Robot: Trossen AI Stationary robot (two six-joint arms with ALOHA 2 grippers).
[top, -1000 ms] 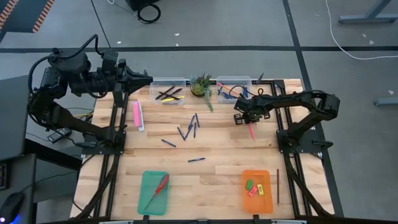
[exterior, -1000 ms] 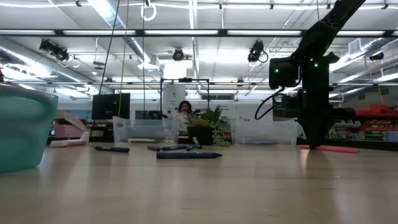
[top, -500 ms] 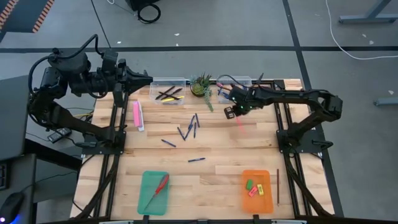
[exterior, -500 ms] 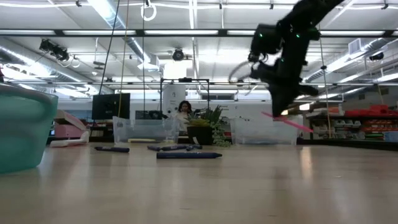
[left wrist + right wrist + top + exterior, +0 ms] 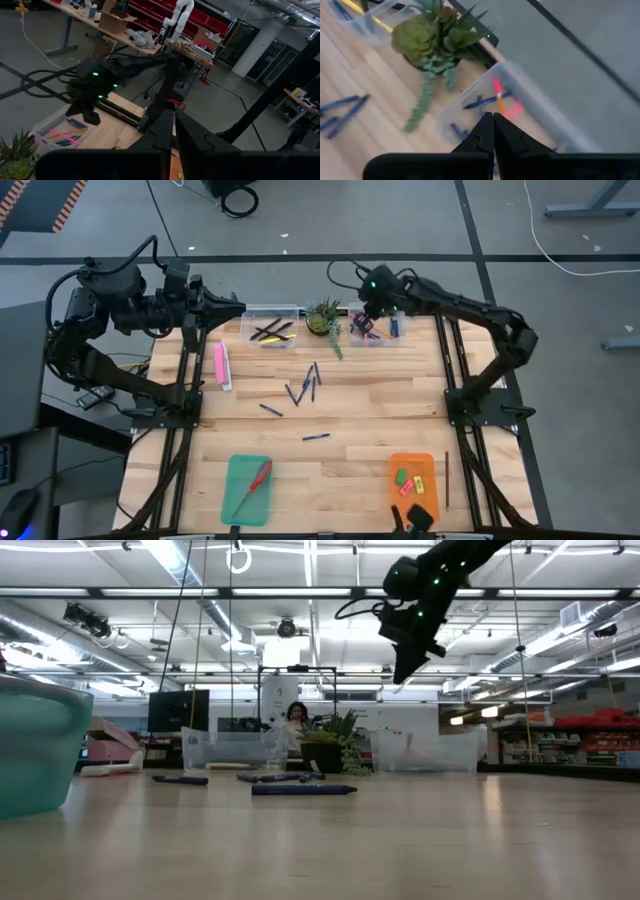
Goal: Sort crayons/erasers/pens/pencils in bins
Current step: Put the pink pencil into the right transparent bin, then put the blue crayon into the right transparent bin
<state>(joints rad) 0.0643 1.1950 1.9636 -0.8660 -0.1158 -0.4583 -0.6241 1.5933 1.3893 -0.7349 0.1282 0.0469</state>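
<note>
Clear bin [image 5: 530,95] holding pens beneath right gripper [image 5: 492,120], jaws clenched, empty.

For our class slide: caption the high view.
Right gripper shut above the right clear bin; blue pens lie loose mid-table.

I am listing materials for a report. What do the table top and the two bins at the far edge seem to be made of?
The table top looks like pale wood with a smooth, faintly glossy finish: plank seams and grain show. The left bin and the right bin look like clear, thin plastic, since their contents and the wood show through the walls; glass seems unlikely, but the look leaves it open.
</note>
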